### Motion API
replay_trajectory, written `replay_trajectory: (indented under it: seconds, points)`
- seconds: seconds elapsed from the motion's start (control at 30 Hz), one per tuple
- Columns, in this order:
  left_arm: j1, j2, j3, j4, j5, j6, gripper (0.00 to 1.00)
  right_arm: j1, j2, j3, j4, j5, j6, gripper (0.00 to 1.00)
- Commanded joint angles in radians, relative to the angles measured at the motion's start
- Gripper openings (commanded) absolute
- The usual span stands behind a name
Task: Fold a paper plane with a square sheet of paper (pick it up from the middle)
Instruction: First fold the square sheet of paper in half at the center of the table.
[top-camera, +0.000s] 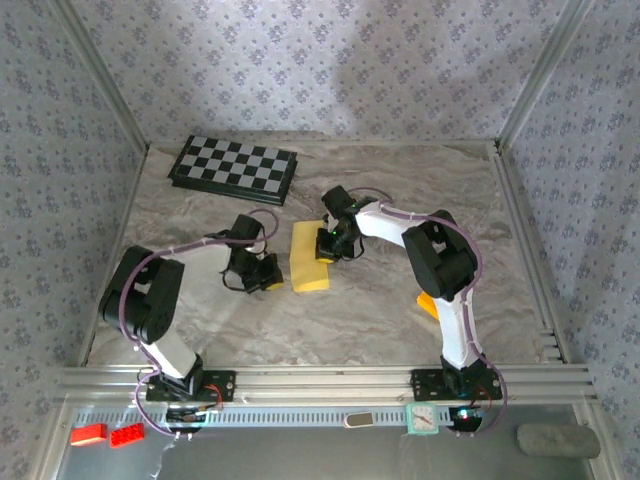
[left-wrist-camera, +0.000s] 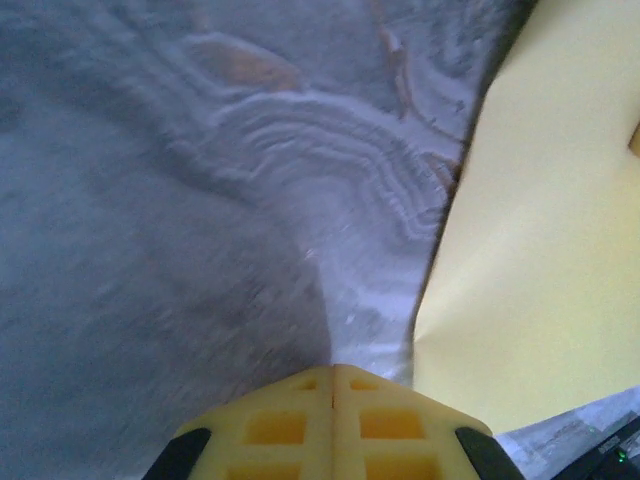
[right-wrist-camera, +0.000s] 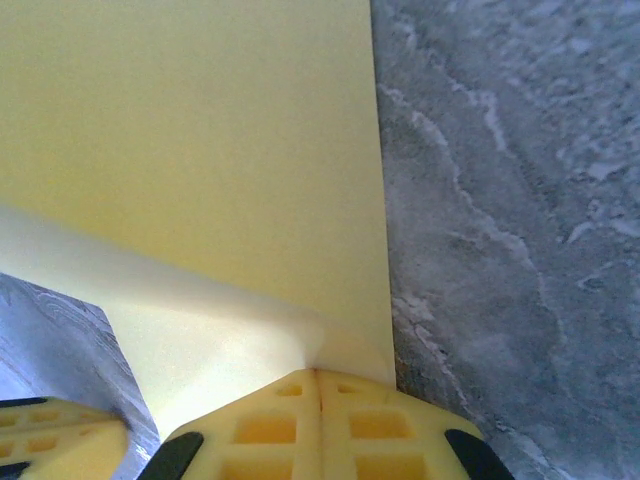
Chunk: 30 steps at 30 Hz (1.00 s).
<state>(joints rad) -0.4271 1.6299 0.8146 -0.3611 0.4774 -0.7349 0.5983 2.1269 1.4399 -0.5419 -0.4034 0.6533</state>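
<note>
1. The marbled worktop (top-camera: 400, 200) carries a checkerboard (top-camera: 235, 168) at its far left. An orange block (top-camera: 428, 305) lies near the right side, partly hidden by the right arm. Two red bricks (top-camera: 105, 434) sit on the ledge beside the left base.
2. Both arms bend inward and flank the paper (top-camera: 310, 262), the right one covering a bit of its far-right edge.
3. The paper lies mid-worktop, with its long axis running far to near and barely tilted. Neither end is pointed.
4. It is plain yellow, a narrow folded oblong, smooth apart from a soft pucker.
5. The left fingers (left-wrist-camera: 290, 425) are pressed together, with the paper's edge just beside their tips. The right fingers (right-wrist-camera: 270, 430) are closed, pinching the paper's edge at the pucker.
</note>
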Motion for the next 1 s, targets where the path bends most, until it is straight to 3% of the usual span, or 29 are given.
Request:
replay_trajectory:
  seconds: [0.0, 0.2, 0.53, 0.97]
  points:
    - [-0.026, -0.070, 0.018, 0.025, 0.025, -0.057, 0.00, -0.011, 0.144, -0.104, -0.164, 0.252, -0.016, 0.06]
    - [-0.114, 0.007, 0.107, 0.080, 0.027, -0.118, 0.00, -0.011, 0.143, -0.108, -0.161, 0.250, -0.015, 0.06]
    - [-0.133, 0.146, 0.105, 0.071, 0.012, -0.126, 0.00, -0.013, 0.143, -0.110, -0.161, 0.247, -0.017, 0.06]
    - [-0.130, 0.075, -0.051, -0.027, -0.009, -0.050, 0.00, -0.018, 0.154, -0.097, -0.181, 0.249, -0.017, 0.06]
